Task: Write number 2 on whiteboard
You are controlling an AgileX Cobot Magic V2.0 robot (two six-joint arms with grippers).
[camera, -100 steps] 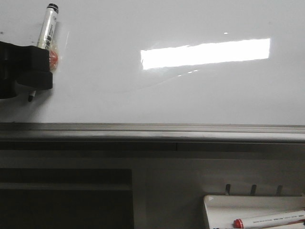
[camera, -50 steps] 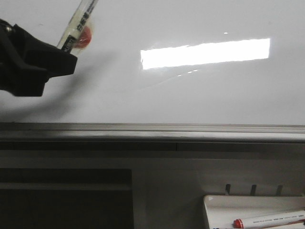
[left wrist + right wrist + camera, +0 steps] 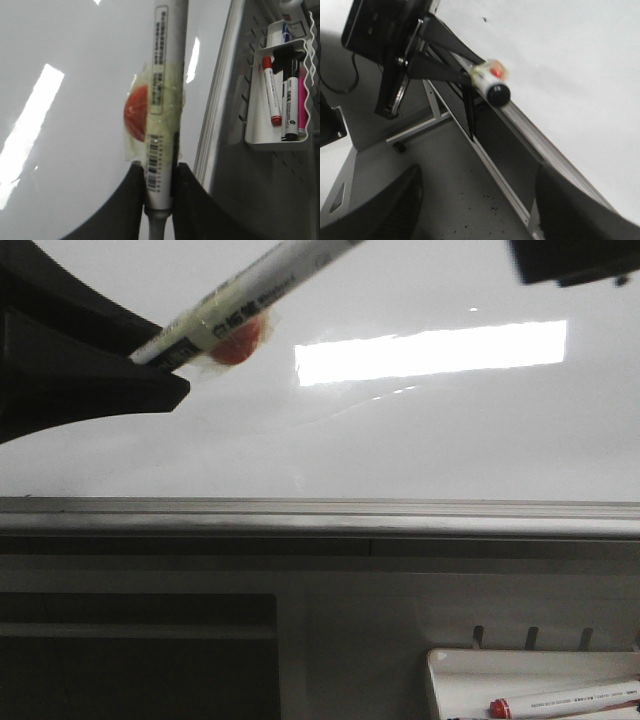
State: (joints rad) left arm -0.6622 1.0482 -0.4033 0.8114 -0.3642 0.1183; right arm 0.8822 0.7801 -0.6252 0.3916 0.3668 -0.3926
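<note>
The whiteboard (image 3: 420, 440) is a glossy white surface with a bright rectangular reflection and a grey rail (image 3: 320, 510) along its lower edge. The number 2 is out of view; the board surface I see carries no stroke. My left gripper (image 3: 165, 370) looms large at the left, shut on a white marker (image 3: 250, 290) that slants up to the right, with a red disc taped to it. The left wrist view shows both jaws pressed on the marker's barrel (image 3: 167, 100). A part of my right gripper (image 3: 570, 260) shows at the top right corner. In its own view the right gripper (image 3: 477, 172) is open and holds nothing, facing the marker's black cap (image 3: 498, 93).
A white tray (image 3: 450, 670) at the lower right holds a red-capped marker (image 3: 565, 702). The left wrist view shows that tray (image 3: 275, 145) with red, black and pink markers. A dark recess (image 3: 130, 660) lies under the rail. Stand legs (image 3: 432, 107) and floor sit below the board.
The left gripper has swung up, rightward and closer to the camera, and the marker now slants far to the right. The right gripper has come into the top right corner.
</note>
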